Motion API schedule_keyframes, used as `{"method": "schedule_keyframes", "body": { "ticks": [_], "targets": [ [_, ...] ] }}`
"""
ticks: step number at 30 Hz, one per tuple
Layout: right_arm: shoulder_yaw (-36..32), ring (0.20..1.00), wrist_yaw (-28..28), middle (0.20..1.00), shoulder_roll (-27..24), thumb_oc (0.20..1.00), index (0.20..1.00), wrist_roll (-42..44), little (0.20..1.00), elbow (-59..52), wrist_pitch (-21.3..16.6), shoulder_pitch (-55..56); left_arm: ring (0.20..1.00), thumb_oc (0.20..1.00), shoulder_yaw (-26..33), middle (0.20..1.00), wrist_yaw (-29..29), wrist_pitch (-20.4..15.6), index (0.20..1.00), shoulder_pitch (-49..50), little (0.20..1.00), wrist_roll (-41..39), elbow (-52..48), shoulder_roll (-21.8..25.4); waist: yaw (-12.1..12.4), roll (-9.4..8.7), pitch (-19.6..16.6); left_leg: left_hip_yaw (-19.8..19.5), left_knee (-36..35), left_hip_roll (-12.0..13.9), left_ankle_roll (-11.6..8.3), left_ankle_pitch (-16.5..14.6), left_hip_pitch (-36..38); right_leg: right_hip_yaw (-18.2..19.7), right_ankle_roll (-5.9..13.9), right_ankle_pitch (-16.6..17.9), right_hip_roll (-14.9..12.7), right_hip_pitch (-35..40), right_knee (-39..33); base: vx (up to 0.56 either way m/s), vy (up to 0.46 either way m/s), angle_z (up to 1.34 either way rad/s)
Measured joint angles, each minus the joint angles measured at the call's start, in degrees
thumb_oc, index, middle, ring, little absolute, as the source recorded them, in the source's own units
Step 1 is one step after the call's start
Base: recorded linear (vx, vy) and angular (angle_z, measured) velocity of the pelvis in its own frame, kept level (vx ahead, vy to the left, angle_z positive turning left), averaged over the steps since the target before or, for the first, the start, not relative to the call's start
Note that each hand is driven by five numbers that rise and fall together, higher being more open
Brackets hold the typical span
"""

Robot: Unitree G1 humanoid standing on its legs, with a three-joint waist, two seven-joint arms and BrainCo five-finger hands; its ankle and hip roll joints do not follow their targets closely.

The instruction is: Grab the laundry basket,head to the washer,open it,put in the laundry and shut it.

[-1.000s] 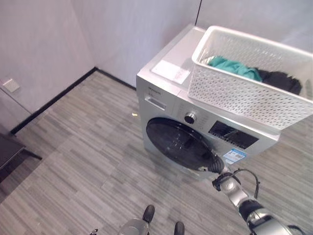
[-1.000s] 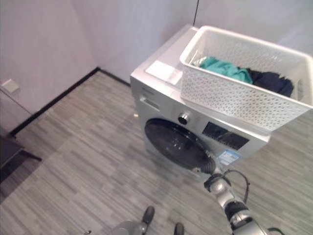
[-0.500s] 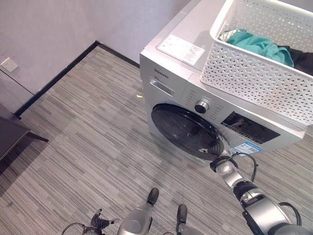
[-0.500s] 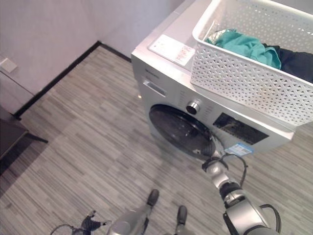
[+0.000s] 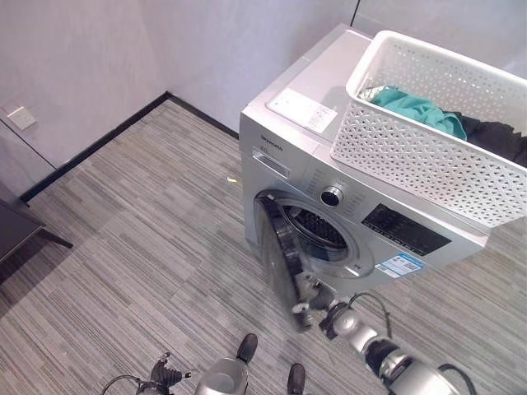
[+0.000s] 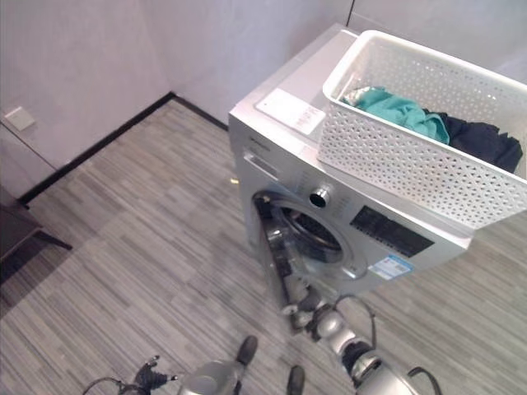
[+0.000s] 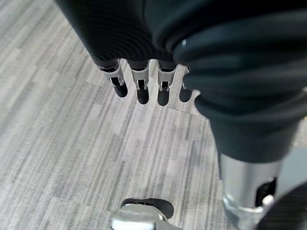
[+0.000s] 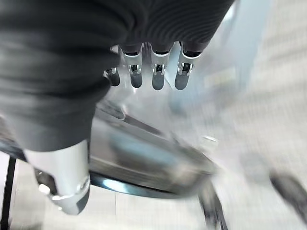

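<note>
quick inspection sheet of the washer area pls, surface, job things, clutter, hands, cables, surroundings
surface: grey striped floor.
job's things: washer with its door swung open; white laundry basket on the washer's top, teal clothes and dark clothes inside.
clutter: small pale scrap on the floor by the washer.
hands: right hand at the door's lower edge, fingers straight; left hand hanging over the floor, fingers relaxed, holding nothing.
cables: black loops along both robot arms.
surroundings: grey walls, black baseboard, wall socket.
</note>
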Motion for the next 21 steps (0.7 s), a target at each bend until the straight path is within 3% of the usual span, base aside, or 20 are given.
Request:
{"method": "schedule_keyframes", "body": {
  "ticks": [4,5,8,10,13,16,17,18,21],
  "targets": [
    [-3.0,1.000,-0.1,1.000,-0.1,1.000,1.000,0.1,1.000,0.2,0.2,4.5,1.000,1.000,0.4,1.000,0.8,-0.2,1.000,1.8,1.000,1.1,-8.4,1.9,0.3,1.19,-1.7,-0.1,-0.1,0.0,-0.23,-0.2,0.0,-0.2,0.22,0.1,-0.1,0.0,0.3,0.00,0.000,0.00],
    [-4.7,1.000,-0.2,1.000,-1.2,1.000,1.000,0.1,1.000,-0.9,-0.2,7.1,1.000,1.000,0.9,1.000,1.2,1.0,1.000,5.1,1.000,1.1,-19.9,4.1,0.3,1.50,-2.2,-0.1,-0.5,0.0,-0.12,0.0,0.8,-0.2,0.24,0.2,-0.1,0.6,0.2,0.01,-0.018,0.04],
    [-9.8,1.000,-1.4,1.000,-2.7,1.000,1.000,0.1,1.000,0.3,-0.2,11.9,1.000,1.000,4.0,1.000,3.3,-0.2,1.000,8.7,1.000,2.3,-39.8,10.9,1.0,1.99,-3.0,-1.0,-1.7,0.1,0.11,0.4,2.9,-0.8,0.48,-0.6,-0.2,2.2,0.2,0.03,-0.023,0.12],
    [-13.8,1.000,-2.4,1.000,-2.7,1.000,1.000,0.1,1.000,2.8,-0.1,14.1,1.000,1.000,7.8,1.000,5.9,-0.2,1.000,11.4,1.000,10.0,-55.8,17.5,1.7,1.54,-3.2,-1.3,-1.8,0.1,0.24,0.4,2.9,-1.0,0.41,-0.6,-0.1,2.3,0.4,0.00,-0.003,0.02],
    [-14.3,1.000,-2.7,1.000,-3.4,1.000,1.000,0.1,1.000,4.0,-0.3,16.7,1.000,1.000,11.2,1.000,6.8,-0.8,1.000,10.4,1.000,15.7,-66.9,23.6,1.8,1.69,-3.5,-1.1,-1.8,0.1,0.30,0.3,2.9,-0.9,0.45,-0.6,-0.1,2.3,0.4,0.00,0.000,0.00],
    [-12.1,1.000,-2.6,1.000,-2.7,1.000,1.000,-0.7,1.000,6.2,-0.1,16.5,1.000,1.000,10.4,1.000,7.3,-3.0,1.000,7.4,1.000,17.8,-70.6,23.1,1.5,1.76,-3.5,-1.0,-1.8,0.1,0.31,0.3,3.0,-0.9,0.59,-0.5,-0.1,2.5,0.4,-0.01,0.000,-0.02],
    [-11.5,1.000,-2.6,1.000,-2.1,1.000,1.000,-1.7,1.000,6.1,-0.1,16.4,1.000,1.000,7.3,1.000,7.1,-3.0,1.000,6.2,1.000,19.0,-70.5,22.3,0.0,1.44,-3.7,-0.7,-1.8,0.1,0.31,0.3,3.0,-0.7,0.58,-0.5,-0.1,2.2,0.4,-0.05,0.018,-0.13],
    [-11.5,1.000,-2.6,1.000,-1.6,1.000,1.000,-2.1,1.000,5.9,-0.1,16.0,1.000,1.000,3.1,1.000,5.9,-4.2,1.000,4.9,1.000,19.0,-67.1,19.3,-1.2,1.23,-3.7,-0.1,-1.8,0.2,0.31,0.3,3.0,-0.3,0.66,-0.4,-0.1,1.9,0.4,-0.03,0.019,-0.24],
    [-11.6,1.000,-2.5,1.000,-1.3,1.000,1.000,-2.1,1.000,6.2,0.0,14.6,1.000,1.000,-1.0,1.000,2.7,-3.9,1.000,3.9,1.000,16.5,-56.4,15.2,-2.8,0.45,-4.0,2.1,-1.8,0.6,0.42,0.3,2.9,2.0,0.94,-0.2,0.0,0.9,0.4,-0.02,0.026,-0.38]
  ]
}}
